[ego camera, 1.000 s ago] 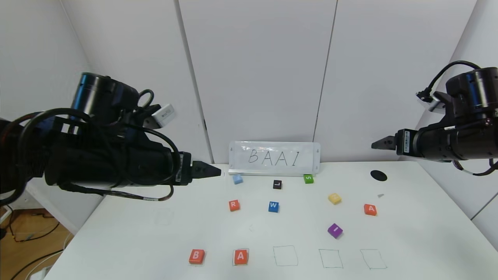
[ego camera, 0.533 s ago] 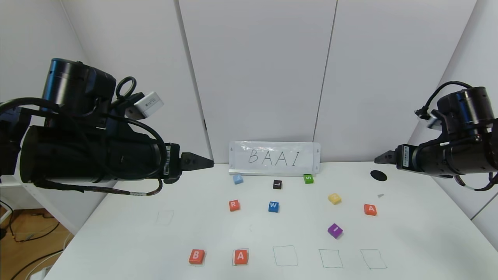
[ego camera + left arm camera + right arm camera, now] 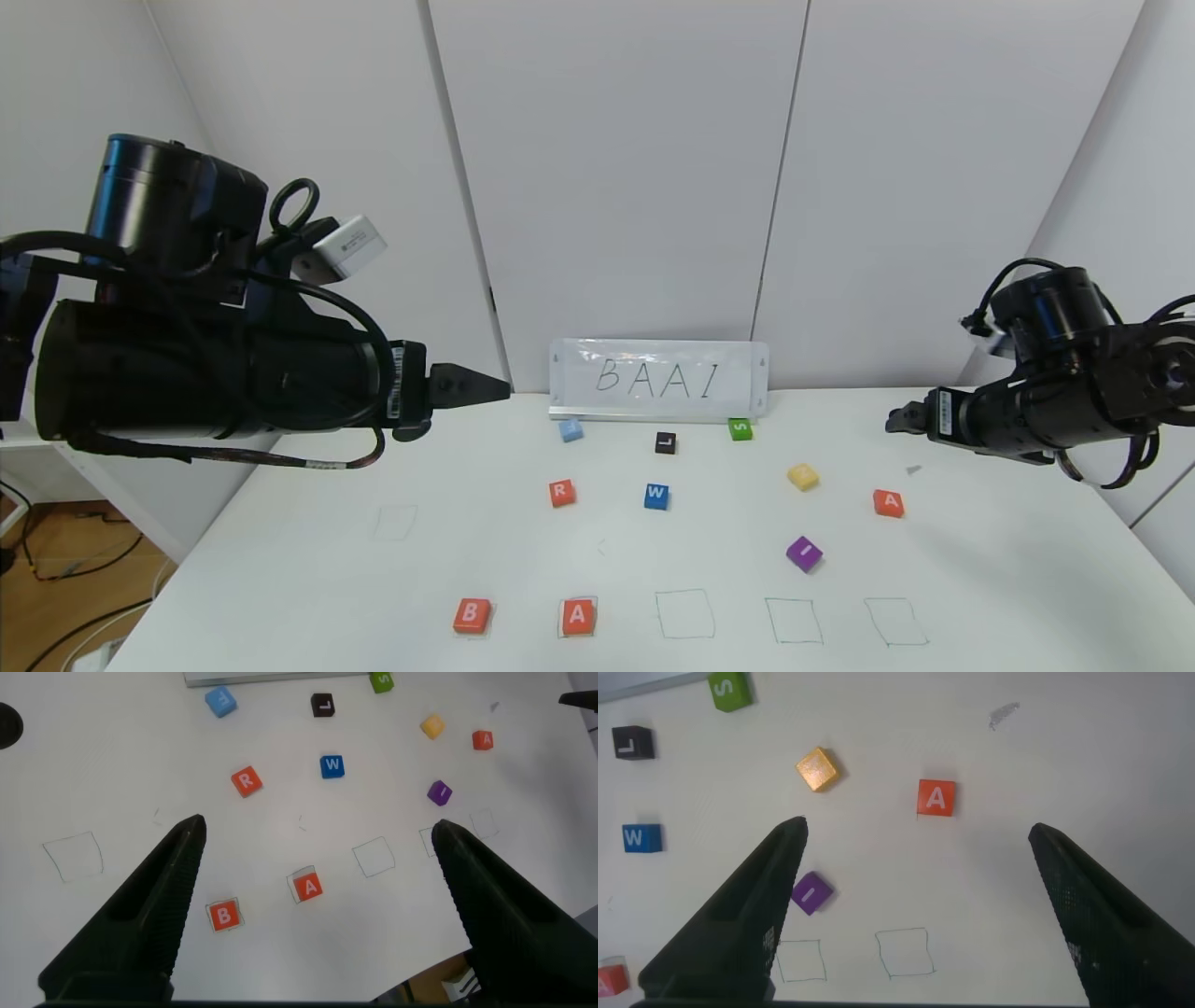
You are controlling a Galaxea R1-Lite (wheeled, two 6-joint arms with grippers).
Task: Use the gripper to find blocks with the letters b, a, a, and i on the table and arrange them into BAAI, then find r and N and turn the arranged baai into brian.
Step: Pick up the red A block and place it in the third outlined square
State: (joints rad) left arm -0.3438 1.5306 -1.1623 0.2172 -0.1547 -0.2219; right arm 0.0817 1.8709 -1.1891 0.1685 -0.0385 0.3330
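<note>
On the white table, the orange-red B block and one A block sit in the first two drawn squares of the front row. The second A block and the purple I block lie at the right. The R block lies mid-table. My left gripper hangs open and empty high over the back left. From its wrist I see B, A and R. My right gripper is open and empty above the back right, over the second A and I.
Three empty drawn squares follow the placed A; another is at the left. A BAAI sign stands at the back. Light-blue, black L, green S, blue W and yellow blocks lie between.
My right arm has dropped lower. My left arm has risen a little. No block has moved.
</note>
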